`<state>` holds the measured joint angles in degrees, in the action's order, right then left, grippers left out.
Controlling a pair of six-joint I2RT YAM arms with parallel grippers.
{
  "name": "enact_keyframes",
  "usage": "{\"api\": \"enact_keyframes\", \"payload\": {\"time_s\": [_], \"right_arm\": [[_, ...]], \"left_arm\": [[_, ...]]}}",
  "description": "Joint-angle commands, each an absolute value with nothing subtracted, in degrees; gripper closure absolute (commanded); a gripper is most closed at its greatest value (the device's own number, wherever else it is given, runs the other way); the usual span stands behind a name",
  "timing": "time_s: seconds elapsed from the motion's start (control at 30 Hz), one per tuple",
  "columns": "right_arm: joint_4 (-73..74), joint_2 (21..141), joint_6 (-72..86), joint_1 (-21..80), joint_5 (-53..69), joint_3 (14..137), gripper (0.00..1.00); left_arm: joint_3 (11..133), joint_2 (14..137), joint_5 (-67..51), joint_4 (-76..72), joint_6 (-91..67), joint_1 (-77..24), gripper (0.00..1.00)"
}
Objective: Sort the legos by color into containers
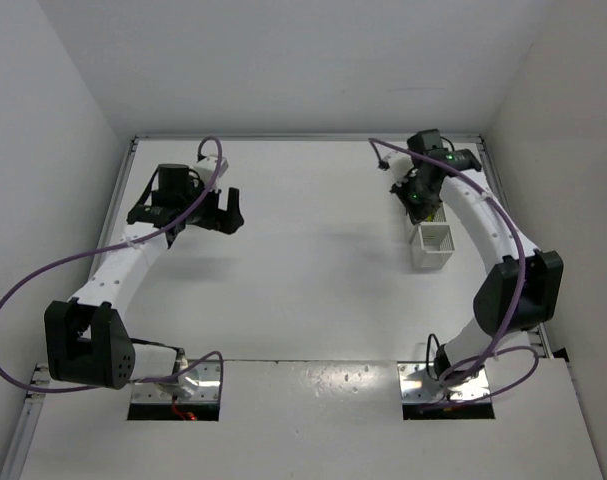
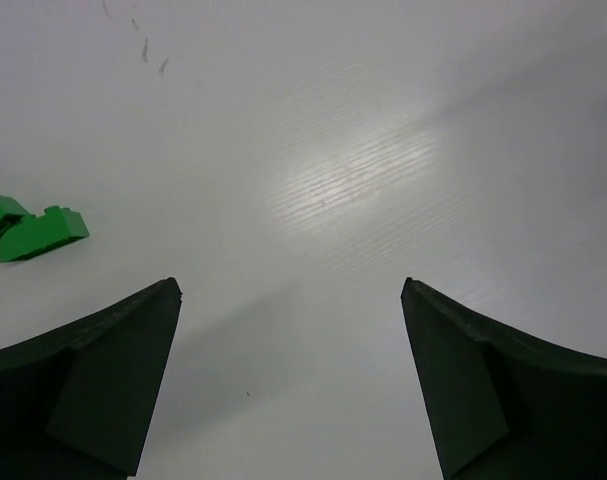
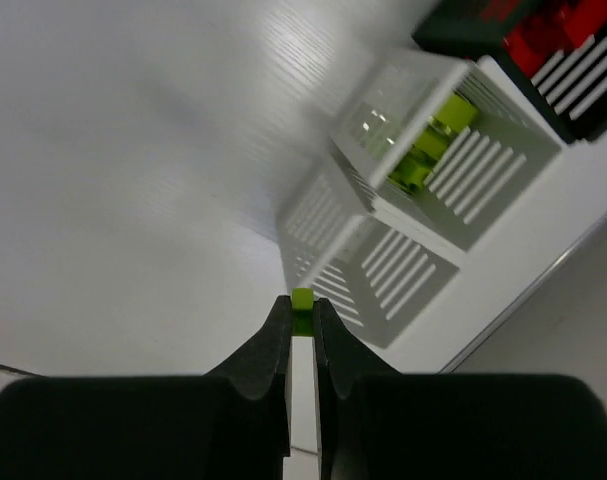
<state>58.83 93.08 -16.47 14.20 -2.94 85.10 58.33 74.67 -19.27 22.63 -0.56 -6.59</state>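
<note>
The white tabletop (image 1: 313, 300) carries everything. Toward its far left corner the left gripper (image 1: 215, 215) hangs with its black jaws spread wide, and green plastic bricks (image 2: 38, 230) lie just beside it. Along the right edge stand slatted square bins: a white slatted bin (image 3: 483, 170) holding lime-yellow bricks (image 3: 433, 140), and a black bin (image 3: 463, 45) with red bricks (image 3: 543, 35). Near them the right gripper (image 3: 302, 312) pinches one tiny lime-yellow brick (image 3: 302, 297) between its fingertips.

Bare white tabletop (image 1: 313, 280) between the arms leaves room to pass. Just ahead of the right gripper (image 3: 302, 312) stand white slatted plastic bins (image 3: 383, 265); two green plastic bricks (image 2: 43, 232) lie left of the left gripper (image 2: 291, 285).
</note>
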Motion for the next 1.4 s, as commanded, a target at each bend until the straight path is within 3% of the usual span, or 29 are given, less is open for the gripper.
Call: {"api": "enact_keyframes", "payload": {"time_s": [0.0, 0.3, 0.63, 0.7, 0.73, 0.83, 0.9, 1.13, 1.37], "right_arm": [[59.0, 93.2, -15.7, 9.0, -4.6, 84.2, 1.00], [58.4, 109.1, -12.7, -1.8, -1.9, 100.6, 1.00], [58.5, 112.5, -12.1, -2.3, -0.2, 100.4, 1.00], [58.4, 113.1, -12.1, -2.3, -0.2, 100.4, 0.93], [58.4, 113.7, -11.6, -2.3, -0.2, 101.2, 0.82], [58.4, 114.3, -11.6, -1.8, -0.7, 101.7, 0.62], [57.9, 114.8, -11.6, -1.8, -1.2, 102.2, 0.56], [57.9, 114.3, -11.1, -1.2, -1.2, 103.4, 0.54], [57.4, 112.4, -10.6, -0.7, -0.2, 103.4, 0.54]], "left_arm": [[60.4, 74.5, -20.4, 21.4, 2.4, -7.4, 0.01], [63.6, 77.2, -15.4, 22.7, 1.8, -7.9, 0.01], [59.9, 74.7, -9.9, 23.9, 0.7, -6.9, 0.01], [59.9, 74.7, -8.2, 23.9, 0.1, -5.7, 0.01], [59.9, 75.5, -8.2, 24.4, 0.1, -4.8, 0.01], [61.8, 79.8, -7.6, 27.2, 0.1, 0.2, 0.01], [64.4, 82.3, -6.3, 28.8, 2.4, 3.9, 0.01], [74.9, 92.3, 1.6, 30.1, 8.9, 10.6, 0.13], [83.9, 104.1, 3.8, 30.6, 10.7, 13.0, 0.14]]}}
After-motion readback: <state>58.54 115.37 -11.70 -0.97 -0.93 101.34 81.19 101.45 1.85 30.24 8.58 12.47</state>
